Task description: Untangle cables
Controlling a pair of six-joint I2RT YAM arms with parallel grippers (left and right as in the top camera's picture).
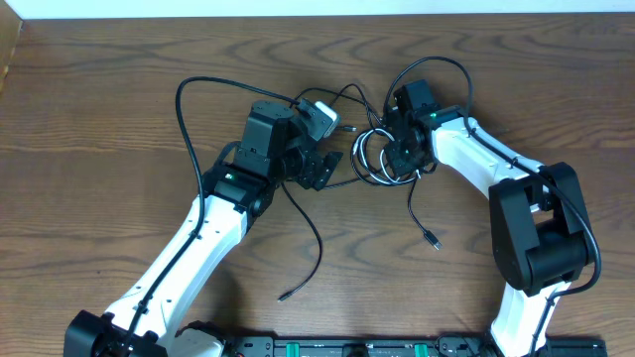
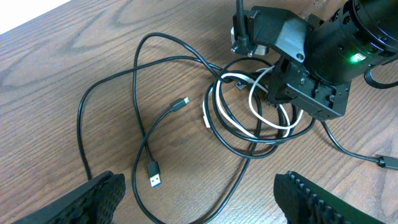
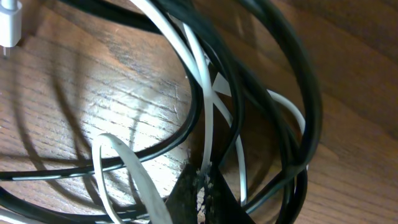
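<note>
From above, the brown wood-grain tabletop (image 1: 119,119) fills nearly the whole frame, and a pale strip of wall (image 1: 298,6) runs along its far edge. The cables (image 1: 372,159) lie near the middle in a loose coil, with single black strands trailing toward the near edge. The left tool (image 1: 319,169) sits just left of the coil with its jaws apart. The right tool (image 1: 399,157) is down on the coil's right side.

In the left wrist view, the left tool (image 2: 199,186) is spread wide and grips nothing; its ridged fingers (image 2: 93,199) show at the two lower corners. Beyond them the tabletop (image 2: 50,81) carries black loops, a flat USB plug (image 2: 153,175) and the white cable (image 2: 254,99) wound among black turns. The right tool (image 2: 298,93) presses into that bundle.

In the right wrist view, lit wood grain (image 3: 124,93) shows between blurred black strands (image 3: 292,93) and the white cable (image 3: 211,118). The right tool (image 3: 199,196) is drawn together at the bottom edge. The white strand runs down to it and is pinched.
</note>
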